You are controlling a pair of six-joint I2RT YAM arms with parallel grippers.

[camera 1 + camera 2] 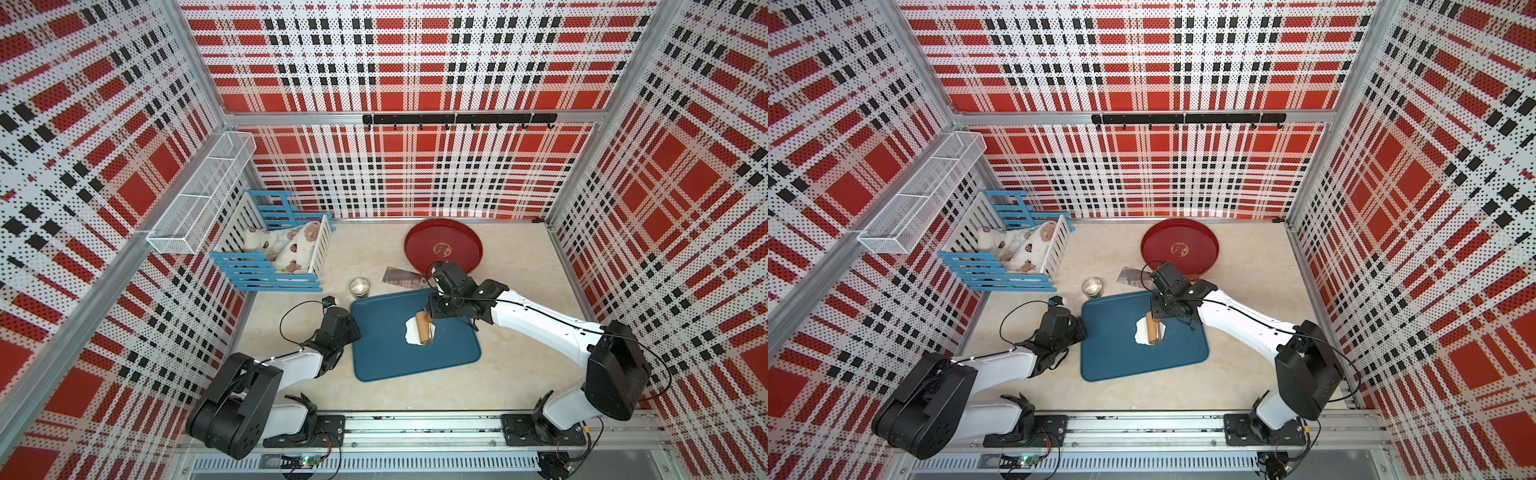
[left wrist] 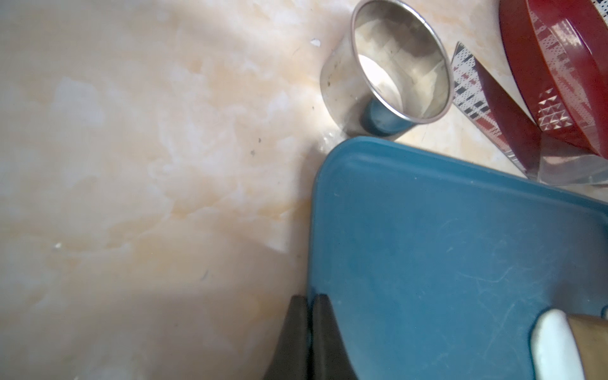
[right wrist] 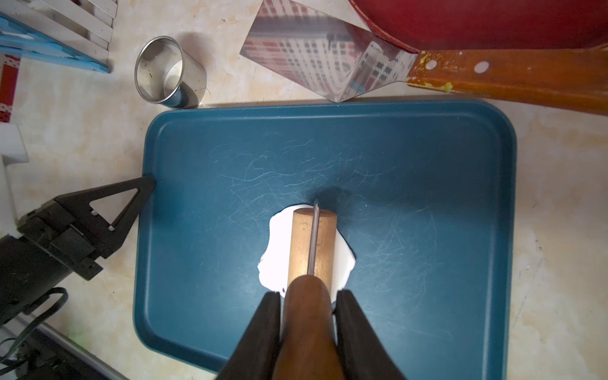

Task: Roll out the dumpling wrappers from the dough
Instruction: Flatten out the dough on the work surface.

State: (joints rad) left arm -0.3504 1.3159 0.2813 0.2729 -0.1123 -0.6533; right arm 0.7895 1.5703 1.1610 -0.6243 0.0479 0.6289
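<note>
Nearest us, our right claw [image 3: 308, 296] clamps the handle of the roller [image 3: 299, 243], which hides part of the dough [image 3: 276, 260] beneath it on the blue tray [image 3: 411, 164]. Our left claw [image 2: 309, 297], pinched together, sits at its rim.

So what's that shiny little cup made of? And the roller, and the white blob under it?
The cup looks like bare metal, probably steel: its sides mirror things nearby. The roller looks like plain wood, tan with faint grain. The dough seems soft and matte, squashed flat with ragged edges.
</note>
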